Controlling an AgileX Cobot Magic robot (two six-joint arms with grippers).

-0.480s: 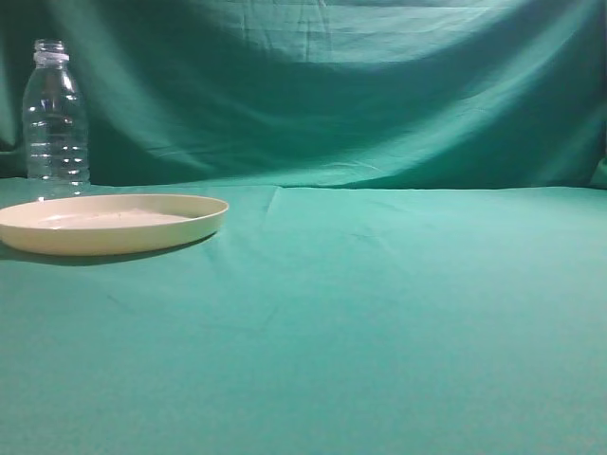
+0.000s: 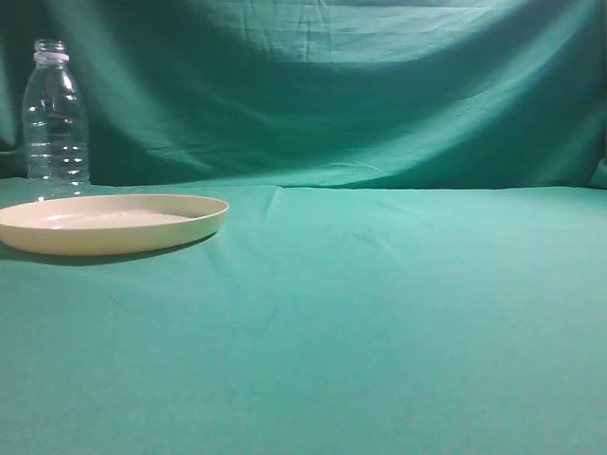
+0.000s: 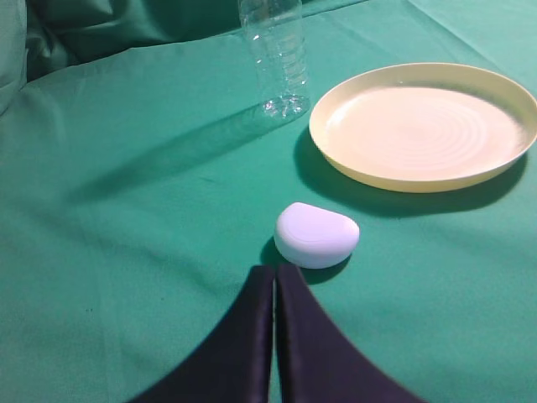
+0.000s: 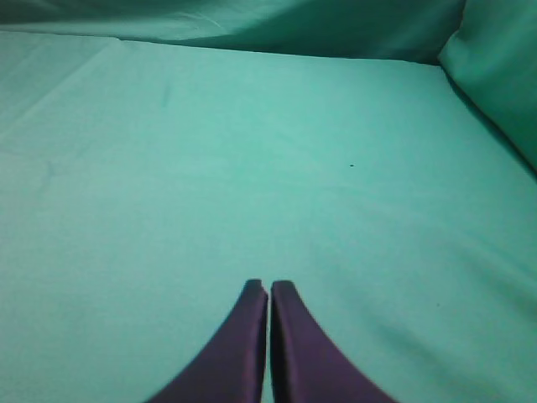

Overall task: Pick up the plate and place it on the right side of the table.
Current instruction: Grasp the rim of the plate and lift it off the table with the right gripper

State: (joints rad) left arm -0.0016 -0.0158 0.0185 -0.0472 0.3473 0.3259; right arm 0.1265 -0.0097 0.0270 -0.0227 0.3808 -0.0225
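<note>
The cream-yellow plate (image 2: 112, 223) lies flat on the green table (image 2: 379, 313) at the far left. It also shows in the left wrist view (image 3: 424, 126), up and to the right of my left gripper (image 3: 275, 270). That gripper is shut and empty, hovering over the cloth well short of the plate. My right gripper (image 4: 268, 287) is shut and empty over bare green cloth (image 4: 252, 168). Neither gripper shows in the exterior view.
A clear plastic bottle (image 2: 55, 118) stands upright behind the plate, also in the left wrist view (image 3: 275, 54). A small white rounded object (image 3: 316, 234) lies on the cloth just ahead of my left gripper. Green cloth backdrop (image 2: 332, 85) rises behind the table.
</note>
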